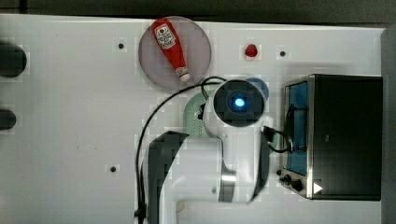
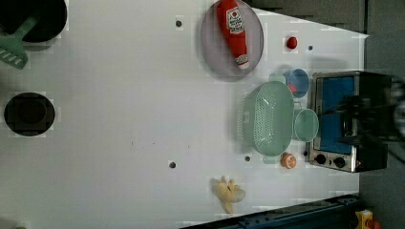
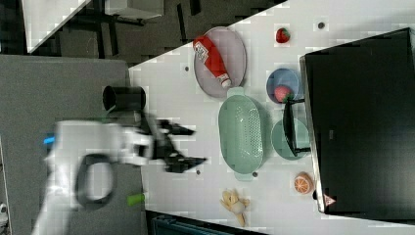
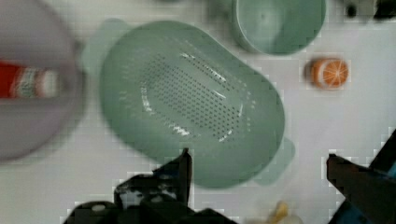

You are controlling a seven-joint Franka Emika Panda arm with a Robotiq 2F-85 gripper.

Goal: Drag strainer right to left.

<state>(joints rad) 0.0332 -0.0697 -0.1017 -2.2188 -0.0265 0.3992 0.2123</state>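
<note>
The strainer (image 2: 270, 118) is a pale mint-green oblong basket with small holes, lying on the white table just left of the toaster oven (image 2: 344, 121) in the left view. In the right view my gripper (image 3: 195, 146) hangs open in the air, on the right view's left of the strainer (image 3: 242, 132), with nothing between its fingers. The wrist view looks down into the strainer (image 4: 191, 100); one dark fingertip (image 4: 182, 170) stands over its near rim and the other is off to the side. In the top view my arm (image 1: 239, 102) covers most of the strainer (image 1: 191, 112).
A grey plate (image 2: 215, 52) carries a ketchup bottle (image 2: 234, 31). Beside the strainer stand a round mint cup (image 2: 305, 125) and a blue bowl (image 2: 298, 82) holding a strawberry. An orange slice (image 2: 288, 161) and a banana toy (image 2: 229, 191) lie near the table's edge. White table surface (image 2: 119, 119) stretches across the left view's left.
</note>
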